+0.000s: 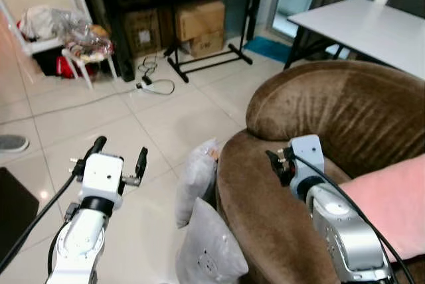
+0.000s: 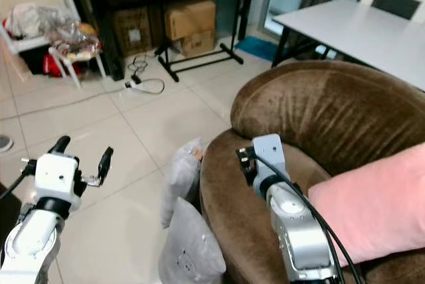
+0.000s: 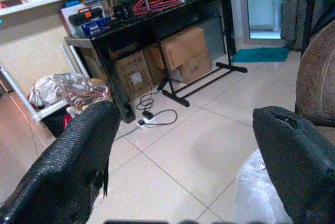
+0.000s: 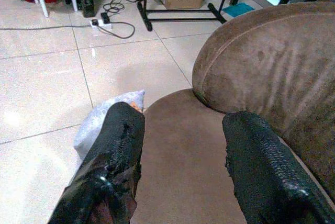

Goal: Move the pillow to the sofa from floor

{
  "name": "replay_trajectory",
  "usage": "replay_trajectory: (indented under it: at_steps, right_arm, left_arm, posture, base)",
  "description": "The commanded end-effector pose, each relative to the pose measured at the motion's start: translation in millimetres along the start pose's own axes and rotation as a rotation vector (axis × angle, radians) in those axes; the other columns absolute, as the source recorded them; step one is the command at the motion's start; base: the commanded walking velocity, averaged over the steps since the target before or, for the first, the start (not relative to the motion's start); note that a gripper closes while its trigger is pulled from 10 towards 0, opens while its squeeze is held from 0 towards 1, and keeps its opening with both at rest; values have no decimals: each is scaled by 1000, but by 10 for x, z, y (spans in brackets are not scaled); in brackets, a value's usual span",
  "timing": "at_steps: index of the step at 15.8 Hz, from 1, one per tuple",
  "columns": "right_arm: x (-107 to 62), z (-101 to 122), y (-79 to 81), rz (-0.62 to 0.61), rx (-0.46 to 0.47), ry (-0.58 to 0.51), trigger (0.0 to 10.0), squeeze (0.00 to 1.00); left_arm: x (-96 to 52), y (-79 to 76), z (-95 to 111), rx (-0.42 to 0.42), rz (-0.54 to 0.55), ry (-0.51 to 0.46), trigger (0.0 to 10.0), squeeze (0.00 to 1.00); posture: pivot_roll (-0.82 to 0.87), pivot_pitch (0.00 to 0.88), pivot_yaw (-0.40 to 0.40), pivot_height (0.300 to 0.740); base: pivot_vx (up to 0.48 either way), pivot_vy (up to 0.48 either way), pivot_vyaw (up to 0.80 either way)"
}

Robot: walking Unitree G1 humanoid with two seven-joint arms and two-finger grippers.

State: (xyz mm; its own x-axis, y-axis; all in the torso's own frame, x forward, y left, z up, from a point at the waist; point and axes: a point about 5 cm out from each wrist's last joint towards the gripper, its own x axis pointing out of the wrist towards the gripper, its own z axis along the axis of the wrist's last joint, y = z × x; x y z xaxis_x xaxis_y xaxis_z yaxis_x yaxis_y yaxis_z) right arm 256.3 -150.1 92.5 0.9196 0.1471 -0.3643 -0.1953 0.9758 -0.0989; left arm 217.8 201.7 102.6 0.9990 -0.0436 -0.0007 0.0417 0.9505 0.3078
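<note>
Two grey pillows (image 1: 198, 199) on floor beside sofa (image 1: 319, 118), both hands (image 1: 119, 156) (image 4: 183, 145) spread, empty.

Pink pillow (image 1: 392, 201) cut by edge; near grey pillow (image 1: 209, 247) partly cropped.

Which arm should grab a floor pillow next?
Left, probably. The left gripper hangs open over the floor beside the grey pillows, while the right gripper is open above the brown sofa seat.
</note>
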Motion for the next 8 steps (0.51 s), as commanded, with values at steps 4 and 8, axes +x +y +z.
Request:
replay_trajectory:
  at_steps: [4,8]
  right_arm:
    - [-1,-15,-83,-6,-19,10,10000,0]
    - [34,20,-85,11,-26,0,10000,0]
  left_arm:
    - [-41,-37,-13,-1,14,10,10000,0]
    - [-62,-36,-14,-2,30,15,10000,0]
  posture:
    - [-92,0,-54,740]
    - [-78,0,-69,740]
  base:
    - [0,0,0]
    - [0,0,0]
